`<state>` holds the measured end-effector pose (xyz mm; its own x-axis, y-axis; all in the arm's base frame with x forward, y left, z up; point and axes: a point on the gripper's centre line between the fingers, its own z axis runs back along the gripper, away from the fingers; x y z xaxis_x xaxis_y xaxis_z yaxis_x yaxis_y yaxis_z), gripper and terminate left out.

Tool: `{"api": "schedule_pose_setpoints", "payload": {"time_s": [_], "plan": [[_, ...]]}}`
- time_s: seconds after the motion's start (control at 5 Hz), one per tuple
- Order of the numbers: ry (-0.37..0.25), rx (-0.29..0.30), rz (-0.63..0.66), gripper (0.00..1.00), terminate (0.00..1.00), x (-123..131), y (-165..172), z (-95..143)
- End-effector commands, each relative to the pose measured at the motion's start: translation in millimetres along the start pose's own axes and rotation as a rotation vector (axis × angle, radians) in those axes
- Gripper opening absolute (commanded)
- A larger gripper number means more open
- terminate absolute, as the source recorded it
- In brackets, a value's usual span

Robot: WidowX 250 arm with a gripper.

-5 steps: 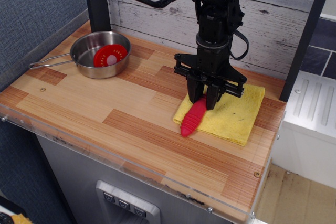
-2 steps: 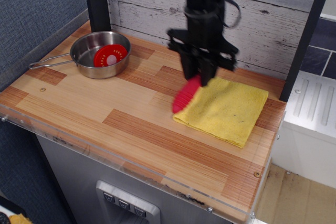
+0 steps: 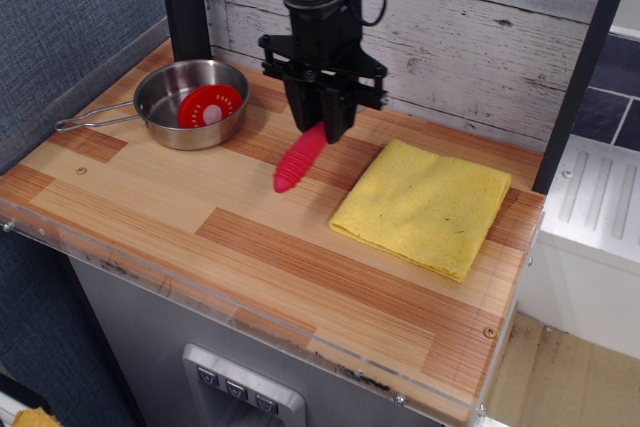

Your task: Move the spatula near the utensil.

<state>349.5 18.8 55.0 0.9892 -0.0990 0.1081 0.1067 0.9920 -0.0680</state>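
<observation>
While the pincer point(image 3: 322, 125) clenched the spatula point(image 3: 298, 160) by its upper end, the red handle hung tilted above the tabletop point(image 3: 150, 197), between the pan point(image 3: 190, 102) at the left and the yellow cloth point(image 3: 430, 205).

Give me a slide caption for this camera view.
Pincer carries the red spatula above the wooden table, between saucepan and yellow cloth.

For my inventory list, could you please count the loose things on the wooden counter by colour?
Red: 2, the spatula held in the gripper, and the disc inside the saucepan.
Steel: 1, the saucepan.
Yellow: 1, the folded cloth.
Total: 4.
</observation>
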Motion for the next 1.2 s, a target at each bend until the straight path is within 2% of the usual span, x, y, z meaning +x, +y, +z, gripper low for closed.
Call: {"api": "schedule_pose_setpoints", "payload": {"time_s": [0.0,0.2,0.4,1.0], "plan": [[-0.004,0.06,-0.044,0.0,0.0,20.6,16.7,-10.5],[0.012,0.111,-0.047,0.0,0.0,24.3,22.3,-14.7],[0.018,0.137,-0.028,0.0,0.0,22.7,30.3,-14.5],[0.088,0.19,0.047,0.0,0.0,3.4,52.5,-31.2]]}}
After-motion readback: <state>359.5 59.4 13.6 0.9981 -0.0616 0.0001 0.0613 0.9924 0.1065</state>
